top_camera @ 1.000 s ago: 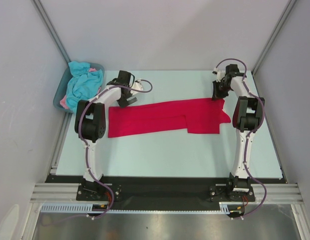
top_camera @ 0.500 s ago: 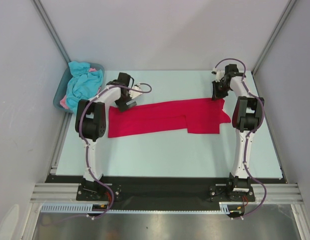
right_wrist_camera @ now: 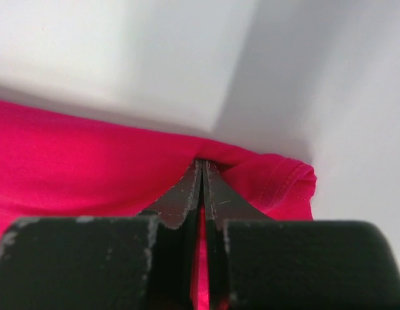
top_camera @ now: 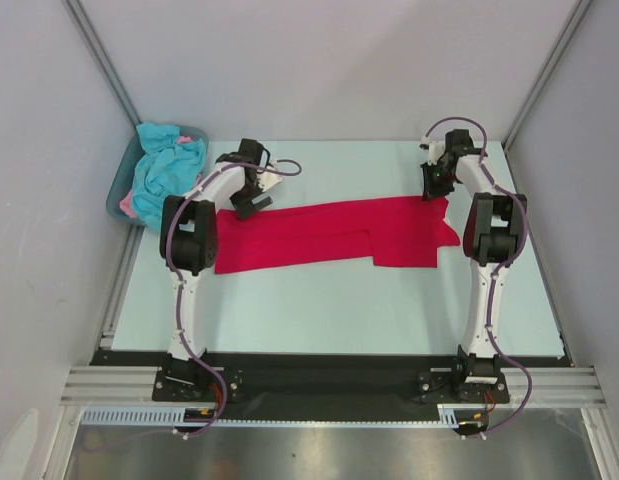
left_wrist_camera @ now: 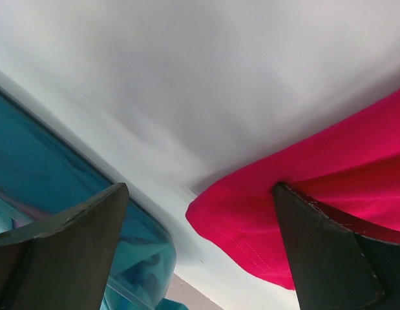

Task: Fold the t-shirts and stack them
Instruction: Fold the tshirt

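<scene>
Right claw (right_wrist_camera: pixel 201 166) pinches the red t-shirt (top_camera: pixel 329 235) at its edge; left claw (top_camera: pixel 247 203) gapes at its opposite corner.

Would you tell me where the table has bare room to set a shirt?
The widest bare table is on the near side of the red shirt, between the arms. A narrower strip runs behind the shirt, from the left gripper to the right gripper. Crowded: far left, where gripper, shirt end and tub sit close; far right, where the gripper pinches the shirt.
</scene>
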Tool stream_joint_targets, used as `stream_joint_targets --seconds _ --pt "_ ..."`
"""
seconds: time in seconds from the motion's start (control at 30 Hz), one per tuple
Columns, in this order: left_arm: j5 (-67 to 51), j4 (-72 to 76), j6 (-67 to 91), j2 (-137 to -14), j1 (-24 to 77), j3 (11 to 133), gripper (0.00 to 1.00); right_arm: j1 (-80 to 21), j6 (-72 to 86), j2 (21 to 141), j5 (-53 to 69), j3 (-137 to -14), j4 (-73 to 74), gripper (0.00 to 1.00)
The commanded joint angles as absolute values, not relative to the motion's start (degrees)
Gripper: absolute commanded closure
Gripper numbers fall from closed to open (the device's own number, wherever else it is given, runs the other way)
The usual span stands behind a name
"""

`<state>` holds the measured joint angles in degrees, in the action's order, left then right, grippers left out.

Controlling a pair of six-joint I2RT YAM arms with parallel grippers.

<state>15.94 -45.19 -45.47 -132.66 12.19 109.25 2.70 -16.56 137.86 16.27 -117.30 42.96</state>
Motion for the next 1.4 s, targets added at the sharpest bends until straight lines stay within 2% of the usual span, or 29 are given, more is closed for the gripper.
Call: stream_joint_targets --seconds 0.0,0.4,0.9,1.03,1.17,1.2,1.23,1.3,1.37 --pt "20.57 -41.57 -44.12 -136.76 9.32 109.60 0.00 1.93 -18.37 137.11 8.71 -114.26 39.11 0.97" --pt "22.32 -40.78 -43.86 -134.30 9.05 107.76 0.00 0.18 -23.19 133.07 -9.57 -106.18 21.98 0.97" --pt "23.56 -40.52 -43.86 -131.05 9.14 106.08 0.00 -3.34 -27.51 133.77 -11.25 -108.11 18.63 0.97" --pt "23.90 -40.17 -43.51 -130.17 9.23 105.56 0.00 -3.60 -27.51 132.10 -11.69 -108.63 19.86 0.94" --pt "25.49 -37.71 -43.59 -128.94 9.23 104.24 0.00 -3.78 -27.16 129.29 -13.36 -108.63 20.83 0.85" --pt "25.40 -37.71 -43.68 -128.67 9.32 104.24 0.00 -3.87 -27.16 127.81 -13.62 -108.63 21.27 0.76" --pt "25.31 -37.62 -43.59 -128.41 9.40 104.06 0.00 -3.95 -27.16 127.10 -13.80 -108.63 22.14 0.72" --pt "24.44 -37.09 -43.42 -127.19 9.49 103.80 0.00 -4.22 -27.16 125.25 -13.97 -107.85 22.85 0.64" --pt "23.73 -36.13 -42.98 -126.04 9.75 103.54 0.00 -4.22 -27.07 122.18 -13.01 -107.05 23.99 0.60"
